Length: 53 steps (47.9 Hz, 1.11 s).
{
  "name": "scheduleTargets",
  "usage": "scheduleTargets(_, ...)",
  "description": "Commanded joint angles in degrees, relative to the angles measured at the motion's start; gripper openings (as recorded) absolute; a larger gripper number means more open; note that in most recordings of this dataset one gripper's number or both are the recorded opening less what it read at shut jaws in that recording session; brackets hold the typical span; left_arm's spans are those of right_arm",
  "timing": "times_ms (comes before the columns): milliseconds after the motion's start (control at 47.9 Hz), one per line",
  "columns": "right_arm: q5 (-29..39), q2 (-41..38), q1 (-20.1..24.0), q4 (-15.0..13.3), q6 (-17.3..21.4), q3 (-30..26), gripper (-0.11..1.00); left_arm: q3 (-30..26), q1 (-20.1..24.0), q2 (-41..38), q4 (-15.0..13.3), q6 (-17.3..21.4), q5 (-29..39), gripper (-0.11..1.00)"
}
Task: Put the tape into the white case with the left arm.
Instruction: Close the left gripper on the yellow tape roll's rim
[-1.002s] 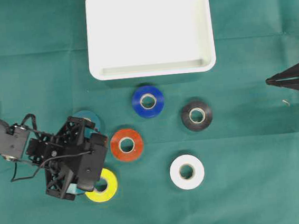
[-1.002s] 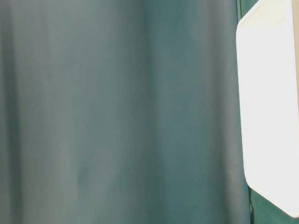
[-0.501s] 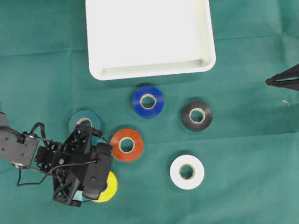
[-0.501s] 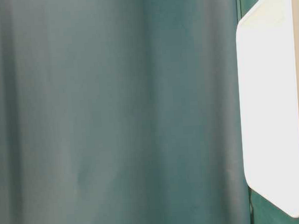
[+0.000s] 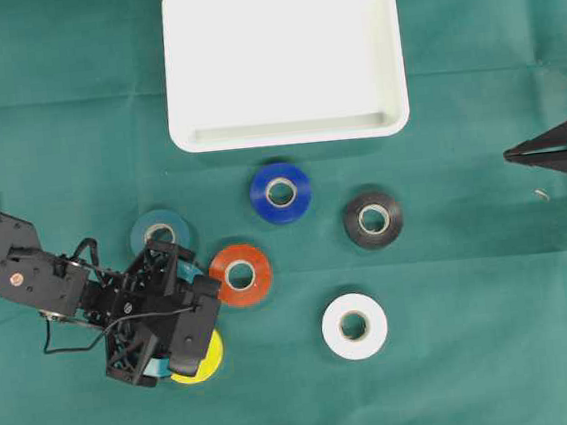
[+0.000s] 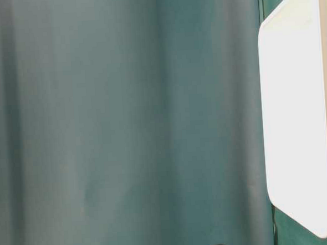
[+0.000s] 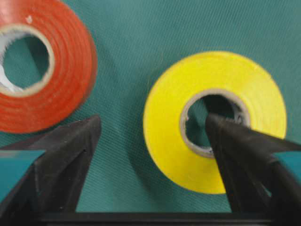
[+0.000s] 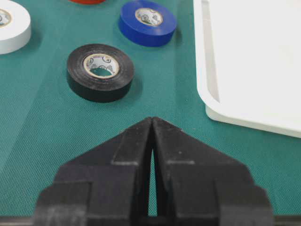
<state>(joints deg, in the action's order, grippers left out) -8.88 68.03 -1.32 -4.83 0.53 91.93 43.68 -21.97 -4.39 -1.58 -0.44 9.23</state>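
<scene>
Green-clothed tabletop [image 5: 498,353], carrying six tape rolls and one white case [image 5: 284,57] at the far edge. Left tool [image 7: 153,129] spread wide astride the yellow tape [image 7: 215,120] near the front-left corner, one finger [image 7: 235,141] inside the core; best lowered fully, then squeezed on the wall. Right tool [image 8: 152,125] clenched, empty.

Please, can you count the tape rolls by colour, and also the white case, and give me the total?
Teal tape roll: 1
Blue tape roll: 1
Black tape roll: 1
Red tape roll: 1
White tape roll: 1
Yellow tape roll: 1
White case: 1
Total: 7 things, 6 of them tape rolls.
</scene>
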Motion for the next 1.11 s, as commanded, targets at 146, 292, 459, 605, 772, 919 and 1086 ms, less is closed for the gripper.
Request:
scheduleTargets(146,-0.5,-0.4,-0.1,-0.2,-0.1,-0.6,-0.09,-0.2,-0.2,0.4,-0.1,0.1,-0.4,0.88)
scheduleTargets(292,-0.5,-0.4,-0.1,-0.2,-0.1,-0.6,-0.09,-0.4,-0.3,1.1,-0.1,0.1,-0.4,0.49)
scheduleTargets(459,-0.6,-0.4,-0.1,-0.2,-0.1,-0.6,-0.09,-0.6,-0.3,1.7,-0.1,0.1,-0.4,0.25)
scheduleTargets(605,-0.5,-0.3,-0.1,-0.2,-0.1,-0.6,-0.09,-1.1,-0.2,1.9,-0.1,0.0,-0.4,0.25)
scheduleTargets(772,-0.5,-0.3,-0.1,-0.2,0.0,-0.6,-0.09,-3.3,-0.3,3.6,-0.1,-1.1,-0.2,0.25)
scheduleTargets(919,-0.5,-0.3,-0.1,-0.2,0.0,-0.6,-0.09,-5.2,-0.2,7.1,-0.1,-1.1,1.1,0.25)
scheduleTargets(1086,-0.5,-0.3,-0.1,-0.2,0.0,-0.6,-0.09,-6.9,-0.3,11.2,0.0,-0.8,4.0,0.25)
